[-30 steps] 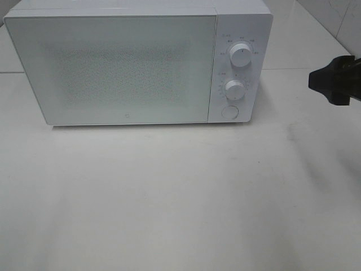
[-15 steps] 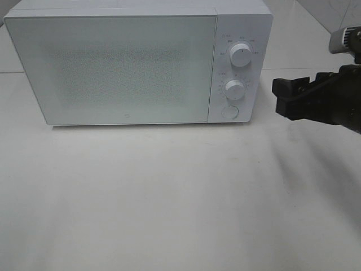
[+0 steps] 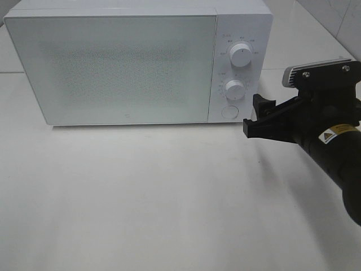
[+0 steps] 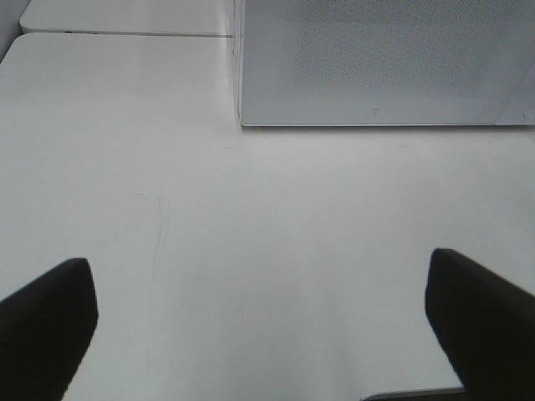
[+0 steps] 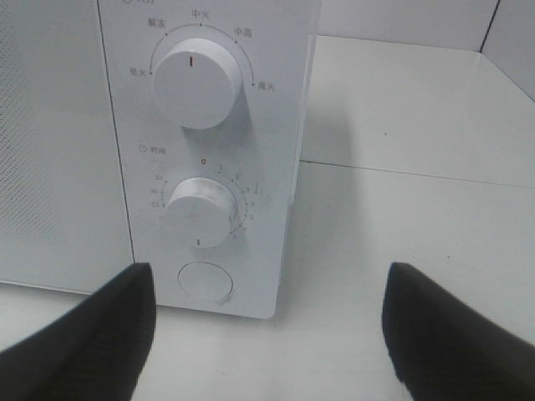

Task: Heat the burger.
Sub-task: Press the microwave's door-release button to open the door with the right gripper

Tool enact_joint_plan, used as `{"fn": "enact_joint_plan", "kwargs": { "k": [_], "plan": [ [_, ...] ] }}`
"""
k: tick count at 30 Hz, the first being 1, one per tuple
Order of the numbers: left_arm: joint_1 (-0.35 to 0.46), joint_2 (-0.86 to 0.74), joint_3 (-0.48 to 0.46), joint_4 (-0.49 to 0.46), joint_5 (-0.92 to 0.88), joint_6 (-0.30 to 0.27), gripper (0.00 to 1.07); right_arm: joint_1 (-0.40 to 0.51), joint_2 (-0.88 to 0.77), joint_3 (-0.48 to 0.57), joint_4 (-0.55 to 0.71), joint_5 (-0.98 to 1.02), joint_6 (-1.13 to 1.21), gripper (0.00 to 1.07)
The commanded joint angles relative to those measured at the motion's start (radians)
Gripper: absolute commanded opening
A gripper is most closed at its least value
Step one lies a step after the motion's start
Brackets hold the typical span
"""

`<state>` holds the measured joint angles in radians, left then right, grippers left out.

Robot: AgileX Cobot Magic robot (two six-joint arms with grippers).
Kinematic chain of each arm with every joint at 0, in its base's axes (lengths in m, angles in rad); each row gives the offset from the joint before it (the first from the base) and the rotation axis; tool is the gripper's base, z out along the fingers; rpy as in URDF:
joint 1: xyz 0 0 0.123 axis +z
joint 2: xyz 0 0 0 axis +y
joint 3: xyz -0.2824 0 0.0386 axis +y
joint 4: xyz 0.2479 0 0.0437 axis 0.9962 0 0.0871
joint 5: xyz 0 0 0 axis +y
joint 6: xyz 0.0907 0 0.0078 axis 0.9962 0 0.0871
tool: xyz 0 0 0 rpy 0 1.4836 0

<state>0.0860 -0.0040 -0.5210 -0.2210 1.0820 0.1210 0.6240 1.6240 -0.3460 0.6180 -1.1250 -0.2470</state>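
The right hand [image 3: 255,116] hangs just off the front corner of the microwave [image 3: 124,68] on its control-panel side, fingers spread wide with nothing between them, facing the round button [image 3: 229,112] below the lower dial [image 3: 234,88] and the upper dial [image 3: 241,55]. The left hand [image 4: 259,263] is also spread and empty, low over the white counter [image 3: 141,197] in front of the microwave's door, which is shut. The burger shows in none of the views, so its place relative to either hand cannot be told.
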Motion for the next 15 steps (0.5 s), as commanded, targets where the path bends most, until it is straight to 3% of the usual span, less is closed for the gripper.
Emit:
{"fn": "enact_joint_plan", "kwargs": {
  "k": [1,3,15],
  "plan": [
    [0.001,-0.015,0.004,-0.010,-0.012,-0.005,1.00,0.043,0.024,-0.001,0.077,-0.054,-0.011,0.74],
    [0.001,-0.015,0.004,-0.010,-0.012,-0.005,1.00,0.079,0.047,-0.019,0.143,-0.046,-0.011,0.74],
    [0.001,-0.015,0.004,-0.009,-0.012,-0.005,1.00,0.094,0.113,-0.105,0.180,0.037,-0.011,0.74]
  ]
}}
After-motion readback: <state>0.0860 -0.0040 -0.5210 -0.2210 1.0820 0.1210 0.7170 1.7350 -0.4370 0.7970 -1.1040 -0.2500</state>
